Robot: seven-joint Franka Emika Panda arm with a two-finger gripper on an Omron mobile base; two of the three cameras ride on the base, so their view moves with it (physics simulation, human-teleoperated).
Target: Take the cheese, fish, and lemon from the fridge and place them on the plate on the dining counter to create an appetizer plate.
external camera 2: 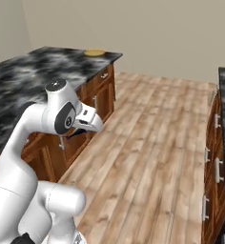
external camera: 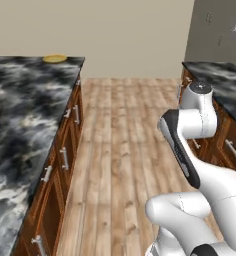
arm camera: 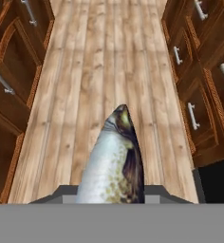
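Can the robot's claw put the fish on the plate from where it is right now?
Probably not yet. The plate sits at the far corner of the dining counter, well ahead of the arm. The claw, shut on the fish, hangs over the wooden floor between the cabinets.

The fish (arm camera: 115, 161) is silvery-white with tan speckles along its flank, a dark brown fin and a yellowish-brown head. The plate (external camera: 55, 59) reads as a yellow-orange disc. The dining counter (external camera: 20, 115) carries black, grey and white marbling over reddish-brown wood cabinets (external camera: 60, 170) with silver handles. The floor (external camera: 120, 150) is light tan planks with darker grain. The wall (external camera: 115, 35) is plain beige.
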